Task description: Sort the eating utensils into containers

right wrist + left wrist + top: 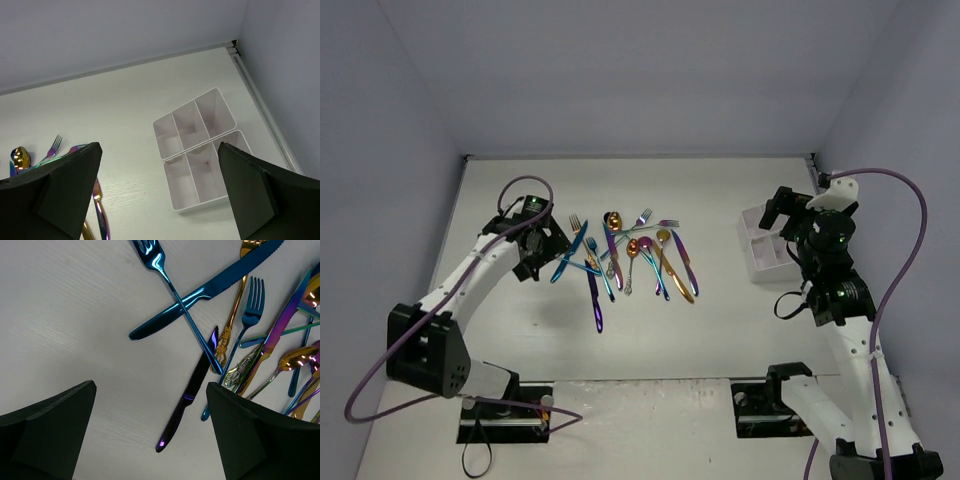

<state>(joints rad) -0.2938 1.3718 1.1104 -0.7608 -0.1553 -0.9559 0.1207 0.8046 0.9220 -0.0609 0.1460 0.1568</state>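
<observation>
The eating utensils (pixel 630 255) lie in a loose pile at the table's middle. In the left wrist view a dark purple knife (pixel 190 392) lies between my spread fingers, with a blue knife (pixel 205 290) and a blue fork (pixel 172 290) crossed beyond it. My left gripper (pixel 535 248) is open and empty, hovering at the pile's left edge. The white caddy (pixel 760 262) sits at the right; its compartments (pixel 200 205) look empty. My right gripper (pixel 790 228) is open and empty above the caddy. A rainbow fork (pixel 51 146) and a gold spoon (pixel 20 156) show in the right wrist view.
Grey walls enclose the table on the back, left and right. A metal strip (pixel 260 100) runs along the right wall close to the caddy. Bare table lies between the pile and the caddy (pixel 715 260). Purple cables (pixel 910 250) loop from both arms.
</observation>
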